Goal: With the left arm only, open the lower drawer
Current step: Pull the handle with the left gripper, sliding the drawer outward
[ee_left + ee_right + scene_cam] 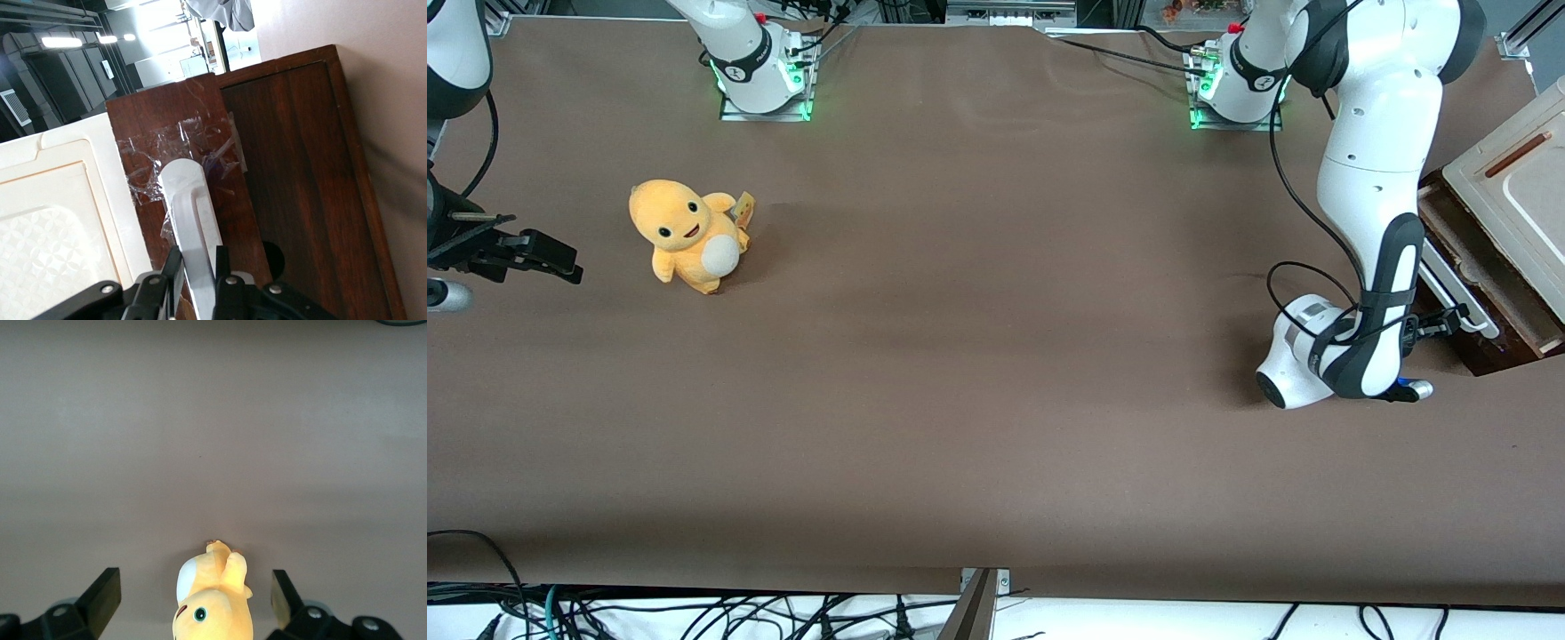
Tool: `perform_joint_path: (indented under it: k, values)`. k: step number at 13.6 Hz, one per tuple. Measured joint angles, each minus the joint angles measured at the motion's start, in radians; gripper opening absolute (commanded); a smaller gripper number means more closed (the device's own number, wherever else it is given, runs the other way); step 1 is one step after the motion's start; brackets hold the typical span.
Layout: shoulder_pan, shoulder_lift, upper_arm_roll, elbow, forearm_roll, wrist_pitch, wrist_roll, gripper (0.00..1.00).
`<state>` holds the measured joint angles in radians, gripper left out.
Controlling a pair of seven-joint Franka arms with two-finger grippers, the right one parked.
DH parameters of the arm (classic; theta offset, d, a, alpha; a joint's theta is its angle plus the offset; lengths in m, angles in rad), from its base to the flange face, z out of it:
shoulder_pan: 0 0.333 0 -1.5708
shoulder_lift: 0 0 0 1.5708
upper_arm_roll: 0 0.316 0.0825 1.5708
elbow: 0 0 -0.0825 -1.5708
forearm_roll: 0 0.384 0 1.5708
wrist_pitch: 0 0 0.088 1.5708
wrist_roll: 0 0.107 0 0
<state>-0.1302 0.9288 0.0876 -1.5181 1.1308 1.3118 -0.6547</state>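
Seeing open tabletop (996, 373) in front of the lower drawer (293, 173).
Gripper (198, 270) is sitting clamped on white handle (190, 213); plush toy (687, 234) is lying well apart, toward parked arm's end.

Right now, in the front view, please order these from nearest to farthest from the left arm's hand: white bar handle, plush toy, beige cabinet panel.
1. White bar handle: at the hand.
2. Beige cabinet panel: above the lower drawer.
3. Plush toy: toward the parked arm's end.

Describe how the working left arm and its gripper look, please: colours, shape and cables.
The left arm is a thick white jointed arm with dark grey bands at its joints and a thin black cable trailing along it. Its gripper, at the lower drawer's white handle, is black with two fingers and silver screws.
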Motion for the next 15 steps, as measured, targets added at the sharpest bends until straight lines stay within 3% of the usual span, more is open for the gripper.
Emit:
perform_joint_path:
  k: [15]
  values:
    - [-0.047,0.003,0.004,0.027,-0.044,0.001,-0.001,0.12]
